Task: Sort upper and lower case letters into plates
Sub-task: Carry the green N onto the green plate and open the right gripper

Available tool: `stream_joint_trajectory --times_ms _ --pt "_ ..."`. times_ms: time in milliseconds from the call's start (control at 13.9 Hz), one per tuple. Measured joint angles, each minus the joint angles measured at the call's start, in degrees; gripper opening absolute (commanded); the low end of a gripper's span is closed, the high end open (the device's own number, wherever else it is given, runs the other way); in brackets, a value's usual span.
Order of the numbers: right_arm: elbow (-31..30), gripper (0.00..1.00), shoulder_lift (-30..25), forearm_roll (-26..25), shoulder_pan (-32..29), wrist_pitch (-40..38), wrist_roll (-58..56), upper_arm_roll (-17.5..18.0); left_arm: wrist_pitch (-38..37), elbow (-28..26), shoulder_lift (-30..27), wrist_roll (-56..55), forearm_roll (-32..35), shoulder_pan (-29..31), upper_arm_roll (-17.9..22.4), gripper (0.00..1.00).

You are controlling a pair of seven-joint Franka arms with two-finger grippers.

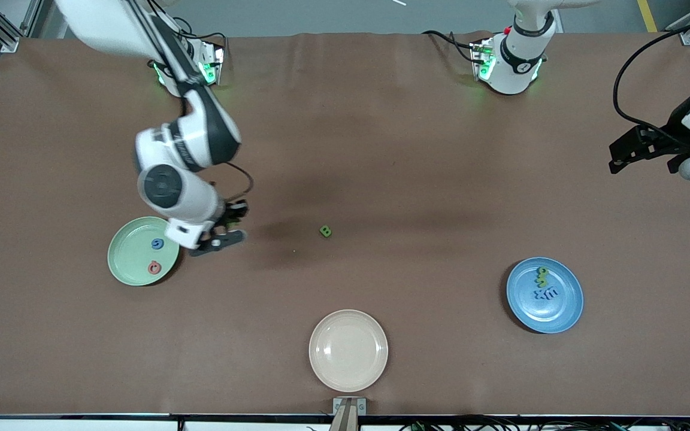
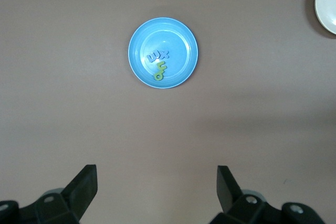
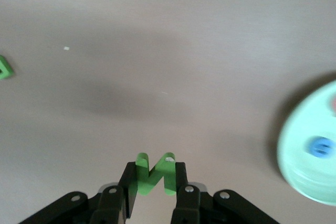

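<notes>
Right gripper (image 3: 152, 174): I am seeing its jaws clenching on a green letter (image 3: 153, 174), an N or Z shape, over the tabletop (image 1: 381, 149) just beside the mint plate (image 1: 129, 263); in the front view my own arm is hiding the piece almost entirely.
Left gripper (image 2: 156, 188): it is waiting off at the left arm's end of the tabletop, jaws spread wide and gripping nothing; the front view is cutting the arm off at its edge.
Mint plate: it is carrying a blue letter (image 1: 157, 243) and a pink-red letter (image 1: 154, 267); I am not managing to read either.
Blue plate (image 1: 566, 311): it is holding two blue letters (image 1: 546, 294), looking like x and m, with two green pieces (image 1: 542, 276) touching them; their shapes are too small to tell.
Loose green letter (image 1: 325, 231): it is lying alone mid-tabletop, perhaps a B.
Cream plate (image 1: 348, 350): it is sitting nearest the front camera.
</notes>
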Motion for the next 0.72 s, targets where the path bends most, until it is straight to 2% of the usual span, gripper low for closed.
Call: stream_joint_trajectory --times_ms 503,718 --pt "-3.9 0.16 1.2 -1.6 -15.4 1.5 -16.9 -0.2 0.0 0.1 0.0 0.0 0.0 0.1 0.0 1.00" --pt "-4.6 0.16 4.0 -1.6 -21.7 6.3 -24.0 -0.2 0.0 0.2 0.0 0.0 0.0 0.1 0.0 1.00"
